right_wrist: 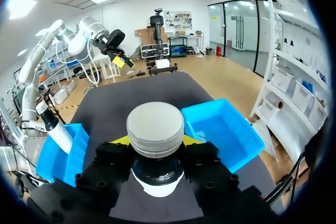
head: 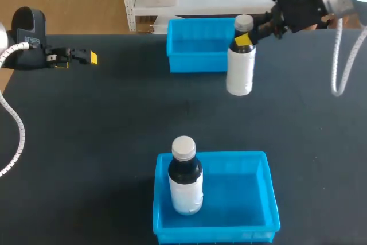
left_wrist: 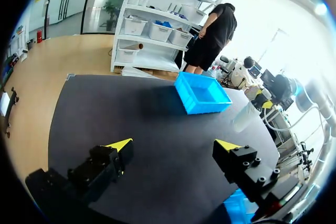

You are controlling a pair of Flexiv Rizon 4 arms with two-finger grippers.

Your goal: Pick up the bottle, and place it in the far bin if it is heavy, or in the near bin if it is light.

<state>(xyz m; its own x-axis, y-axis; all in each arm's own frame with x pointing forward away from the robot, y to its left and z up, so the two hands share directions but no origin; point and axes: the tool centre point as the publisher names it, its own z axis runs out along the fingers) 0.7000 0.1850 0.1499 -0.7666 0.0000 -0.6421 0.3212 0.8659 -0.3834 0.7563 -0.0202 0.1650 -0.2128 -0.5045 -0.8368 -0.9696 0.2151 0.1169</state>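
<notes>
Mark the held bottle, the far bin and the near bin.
held bottle (head: 240, 76), head view, on its white body
far bin (head: 195, 63), head view, on its front wall
near bin (head: 229, 235), head view, on its front wall

Upright bottle (head: 184, 179) at near bin's (head: 273, 194) left

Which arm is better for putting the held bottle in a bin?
Right. The right fingers grip the bottle beside the far bin; the left fingers are open, empty and far away.
</notes>
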